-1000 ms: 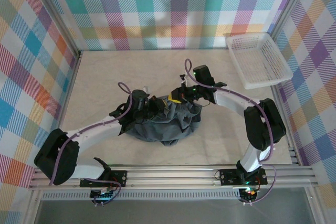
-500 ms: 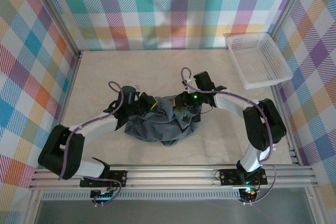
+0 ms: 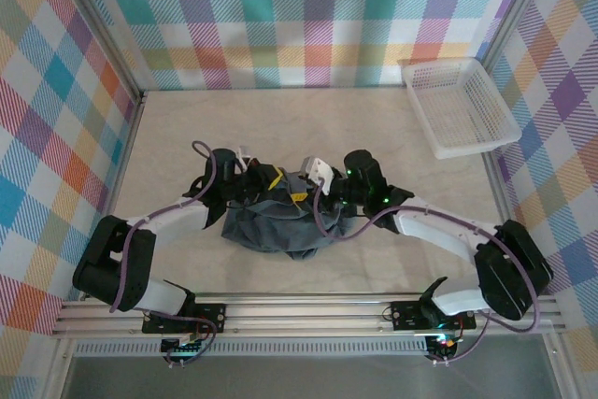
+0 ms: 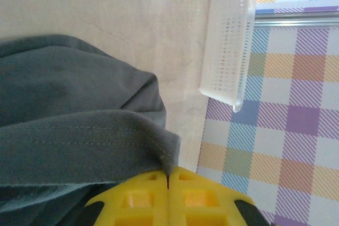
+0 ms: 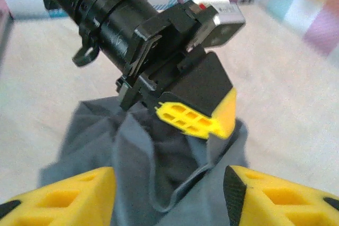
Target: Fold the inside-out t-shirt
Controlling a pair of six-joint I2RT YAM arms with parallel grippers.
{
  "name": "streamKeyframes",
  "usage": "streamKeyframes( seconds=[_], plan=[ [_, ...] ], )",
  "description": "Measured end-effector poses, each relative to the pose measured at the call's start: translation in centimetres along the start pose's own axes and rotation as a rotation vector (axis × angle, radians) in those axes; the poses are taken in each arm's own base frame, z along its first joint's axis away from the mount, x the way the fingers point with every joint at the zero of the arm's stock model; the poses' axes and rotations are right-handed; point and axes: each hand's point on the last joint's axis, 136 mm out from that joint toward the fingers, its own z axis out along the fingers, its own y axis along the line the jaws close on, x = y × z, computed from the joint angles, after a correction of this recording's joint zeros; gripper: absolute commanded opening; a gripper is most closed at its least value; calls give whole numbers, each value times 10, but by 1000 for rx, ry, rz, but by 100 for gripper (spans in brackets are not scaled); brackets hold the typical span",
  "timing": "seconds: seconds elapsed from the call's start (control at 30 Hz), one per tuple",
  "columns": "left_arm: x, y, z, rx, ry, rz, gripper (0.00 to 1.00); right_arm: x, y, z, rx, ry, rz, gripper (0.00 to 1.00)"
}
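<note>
Crumpled t-shirt (image 3: 280, 226) heaped on table (image 3: 187, 128), grippers at its far edge.
Left gripper (image 4: 168, 186) pressed together, pinching a stitched hem, dark grey folds bunched beside it. Right gripper (image 5: 169, 194) spread wide just above the cloth, facing the left one, gripping nothing. White basket (image 3: 462, 105) in far right corner, well apart from t-shirt.

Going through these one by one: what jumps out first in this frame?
A crumpled dark grey t-shirt lies heaped in the middle of the table. The left gripper is shut on its stitched hem, while the right gripper hangs open over the cloth, facing it. A white basket sits at the table's far right corner.
</note>
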Motion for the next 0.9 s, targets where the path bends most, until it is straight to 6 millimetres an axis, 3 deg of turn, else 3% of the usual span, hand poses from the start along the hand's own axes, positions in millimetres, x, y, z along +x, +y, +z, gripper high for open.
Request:
streamKeyframes(
  seconds=[0.17, 0.33, 0.9],
  plan=[
    [0, -13, -1, 59, 11, -6, 1, 25, -15, 22, 33, 35, -332, 46],
    [4, -13, -2, 76, 27, -9, 0, 51, -28, 24, 1, 81, -466, 44],
    [13, -21, -6, 118, 73, 2, 0, 44, -26, 49, -69, 27, -674, 46]
  ],
)
